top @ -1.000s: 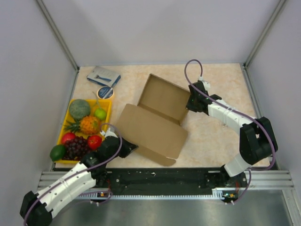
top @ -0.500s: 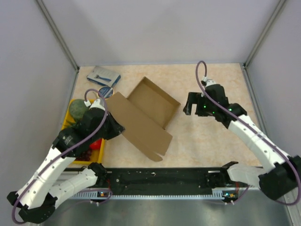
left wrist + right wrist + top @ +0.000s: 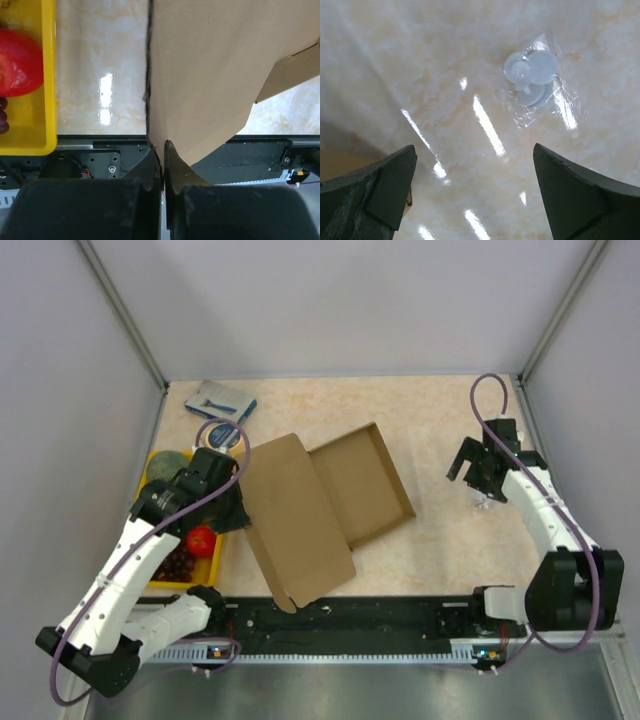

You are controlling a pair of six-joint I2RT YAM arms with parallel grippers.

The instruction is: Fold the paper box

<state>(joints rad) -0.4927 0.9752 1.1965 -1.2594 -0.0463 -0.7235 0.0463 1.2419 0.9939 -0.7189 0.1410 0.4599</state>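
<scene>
The paper box (image 3: 330, 502) is brown cardboard and lies mid-table, with its shallow tray part (image 3: 365, 485) to the right. Its wide lid flap (image 3: 295, 525) is raised on the left. My left gripper (image 3: 238, 508) is shut on the left edge of that flap. In the left wrist view the black fingertips (image 3: 162, 150) pinch the cardboard sheet (image 3: 210, 75) edge-on. My right gripper (image 3: 472, 472) hangs open over bare tabletop, right of the box and apart from it. In the right wrist view the right gripper (image 3: 474, 147) has nothing between its fingers.
A yellow tray (image 3: 218, 558) of fruit, including a red tomato (image 3: 201, 541), sits at the left. A blue-grey packet (image 3: 221, 400) and a round tin (image 3: 225, 435) lie behind it. A small clear bag of white discs (image 3: 532, 80) lies under the right gripper. Walls close both sides.
The right gripper let go of the box's far wall, opened and drew back to the right. The left arm swung up and turned the box by its lid flap.
</scene>
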